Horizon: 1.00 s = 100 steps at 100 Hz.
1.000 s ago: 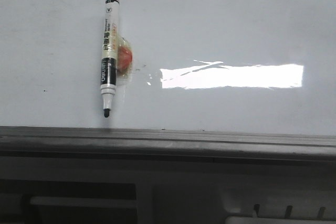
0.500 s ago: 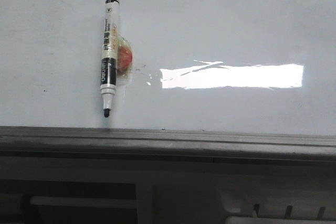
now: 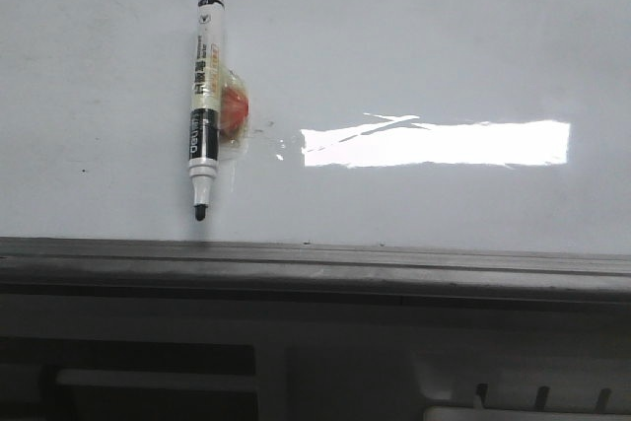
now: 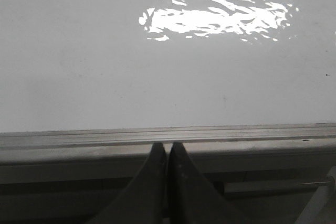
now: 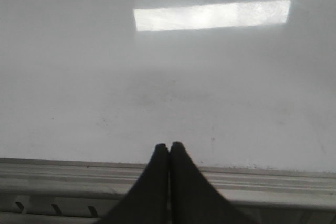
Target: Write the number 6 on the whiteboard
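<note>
The whiteboard (image 3: 414,36) fills the front view, glossy white-grey, with a bright rectangular reflection (image 3: 434,143) and a grey metal frame edge (image 3: 315,263) along its near side. A black-and-white marker pen (image 3: 204,101) lies on the board at the left, uncapped tip toward the frame, with a small orange piece (image 3: 235,110) taped to its side. No drawn number 6 shows on the board. My left gripper (image 4: 166,147) is shut and empty over the frame edge (image 4: 168,137). My right gripper (image 5: 168,146) is shut and empty at the frame edge (image 5: 262,179). Neither gripper shows in the front view.
Below the frame edge in the front view lies a dark area with pale plastic parts (image 3: 158,379). The board surface (image 5: 168,87) ahead of the right gripper carries faint specks only.
</note>
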### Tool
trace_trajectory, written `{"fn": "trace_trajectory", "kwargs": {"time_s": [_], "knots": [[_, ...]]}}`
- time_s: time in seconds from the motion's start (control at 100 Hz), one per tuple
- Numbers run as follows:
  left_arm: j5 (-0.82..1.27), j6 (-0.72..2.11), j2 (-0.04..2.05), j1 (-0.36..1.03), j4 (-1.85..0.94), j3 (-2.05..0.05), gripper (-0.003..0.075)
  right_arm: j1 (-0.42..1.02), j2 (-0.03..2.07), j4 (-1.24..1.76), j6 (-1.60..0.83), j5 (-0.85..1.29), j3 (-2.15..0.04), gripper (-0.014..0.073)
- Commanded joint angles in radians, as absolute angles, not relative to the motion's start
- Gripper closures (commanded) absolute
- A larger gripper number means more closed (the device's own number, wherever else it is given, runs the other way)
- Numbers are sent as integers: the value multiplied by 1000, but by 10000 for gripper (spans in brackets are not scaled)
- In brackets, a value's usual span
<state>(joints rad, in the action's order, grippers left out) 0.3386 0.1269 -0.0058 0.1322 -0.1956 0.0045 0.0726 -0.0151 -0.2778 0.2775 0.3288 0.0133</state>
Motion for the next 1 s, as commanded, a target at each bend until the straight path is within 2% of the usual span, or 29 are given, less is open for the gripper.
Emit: {"fn": "trace_trajectory", "kwargs": {"time_s": [0.0,0.18,0.29,0.43,0.58,0.72,0.86,0.99], "knots": [[285,115,-34,129,-198,49,739,66,-29,-300,268,302,41,665],[270,115,-34,129,-297,49,739,66,-29,-310,268,227,41,665],[228,115,-34,129,-733,49,739,66,-29,-276,268,86,41,665],[197,115,-34,129,-1005,49,739,66,-29,-174,270,-85,41,665],[163,115,-34,129,-1075,49,739,66,-29,-97,274,-132,41,665],[161,128,-34,129,-1120,24,739,66,-29,84,391,-132,34,665],[292,215,1,136,-990,-66,739,66,-29,142,423,-106,-52,665],[385,235,113,136,-837,-192,738,68,-3,79,421,54,-177,665]]}}
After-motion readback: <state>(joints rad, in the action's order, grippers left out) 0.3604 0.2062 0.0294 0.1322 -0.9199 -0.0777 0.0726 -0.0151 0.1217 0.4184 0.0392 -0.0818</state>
